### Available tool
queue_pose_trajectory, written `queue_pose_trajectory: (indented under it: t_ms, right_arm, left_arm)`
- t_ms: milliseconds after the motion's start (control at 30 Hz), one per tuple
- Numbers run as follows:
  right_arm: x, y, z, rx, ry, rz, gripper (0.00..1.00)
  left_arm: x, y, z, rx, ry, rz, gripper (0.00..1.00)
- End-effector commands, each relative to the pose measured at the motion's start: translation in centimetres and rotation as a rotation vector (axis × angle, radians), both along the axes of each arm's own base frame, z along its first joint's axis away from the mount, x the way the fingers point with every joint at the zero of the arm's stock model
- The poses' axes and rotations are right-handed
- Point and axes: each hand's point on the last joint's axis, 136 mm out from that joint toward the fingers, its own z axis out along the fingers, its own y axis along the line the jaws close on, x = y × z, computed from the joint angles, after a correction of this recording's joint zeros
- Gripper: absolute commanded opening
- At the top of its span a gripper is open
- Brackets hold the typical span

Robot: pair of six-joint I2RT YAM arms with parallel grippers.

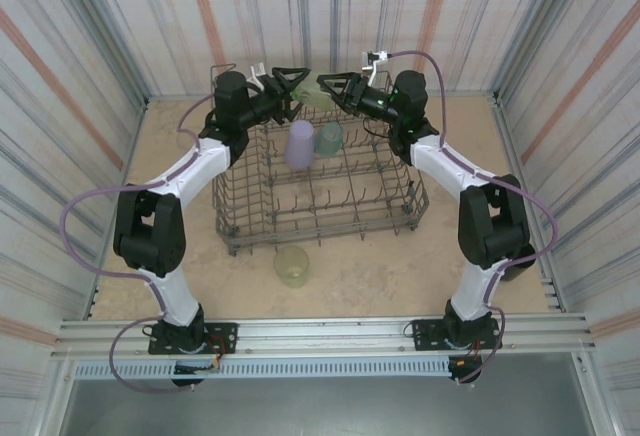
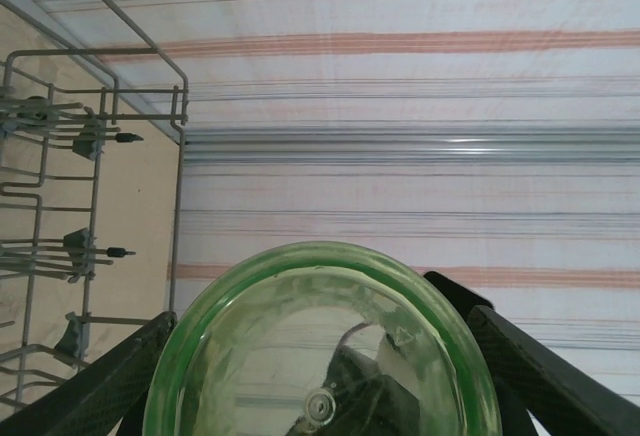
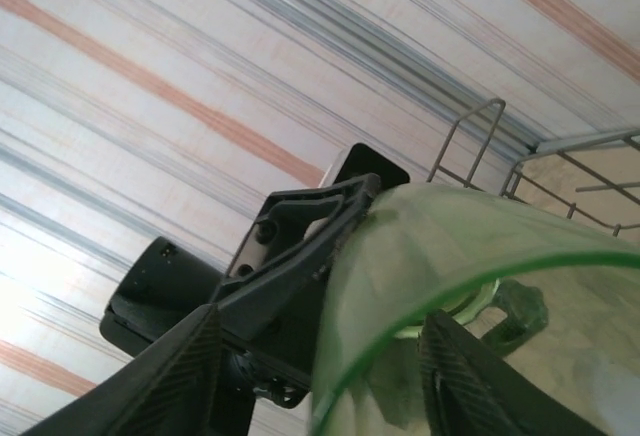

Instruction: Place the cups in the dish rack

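Observation:
A yellow-green cup [image 1: 314,99] hangs in the air over the back edge of the dish rack [image 1: 240,228], between both grippers. My left gripper [image 1: 301,84] is shut on it. In the left wrist view the cup [image 2: 320,336] is on its side between the two fingers [image 2: 100,386]. My right gripper [image 1: 324,83] is open. In the right wrist view the cup's wall [image 3: 450,246] passes between the spread fingers [image 3: 180,376], apart from the left one. A lavender cup [image 1: 299,144] and a teal cup [image 1: 329,137] stand upside down in the rack. Another yellow-green cup [image 1: 292,266] lies on the table in front of it.
The rack fills the middle of the tan table, with striped walls close behind and at both sides. Its raised corner loop [image 1: 222,74] stands beside the left wrist. Rack wires [image 2: 180,156] and tines [image 2: 95,251] lie left of the held cup.

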Motion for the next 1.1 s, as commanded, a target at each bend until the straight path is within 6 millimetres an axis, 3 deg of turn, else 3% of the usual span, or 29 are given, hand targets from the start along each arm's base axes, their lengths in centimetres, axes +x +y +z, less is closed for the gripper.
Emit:
queue_pose_trajectory:
  t_ms: [0,167,267,333,600,900,1067]
  right_arm:
    - [-1.9,-1.1,3.8,-0.029,-0.086,-0.026,0.62]
    - [-3.2,-3.1,3.4,-0.127,-0.085,-0.096,0.72]
    - [-3.7,-5.0,2.5,-0.169,-0.059,-0.153,0.84]
    - [-4.3,-6.2,1.8,-0.196,-0.040,-0.180,0.99]
    - [-7.0,-11.9,-1.6,-0.352,0.020,-0.342,0.99]
    - [-10.9,-18.2,-4.1,-0.469,0.063,-0.523,0.99]
    - [-13.0,-20.2,-4.4,-0.498,0.072,-0.572,0.99]
  left_arm:
    - [-1.2,0.0,3.6,0.034,-0.095,-0.020,0.13]
    - [-1.3,-0.1,4.9,0.095,-0.129,-0.014,0.10]
    - [-1.3,-0.4,5.6,0.140,-0.152,-0.012,0.09]
    - [-1.3,-0.8,6.2,0.175,-0.173,-0.012,0.08]
    - [-1.6,-3.2,7.2,0.379,-0.264,-0.019,0.06]
    - [-1.6,-6.7,6.0,0.605,-0.345,-0.033,0.01]
    - [-1.2,-8.6,4.9,0.706,-0.381,-0.049,0.00]
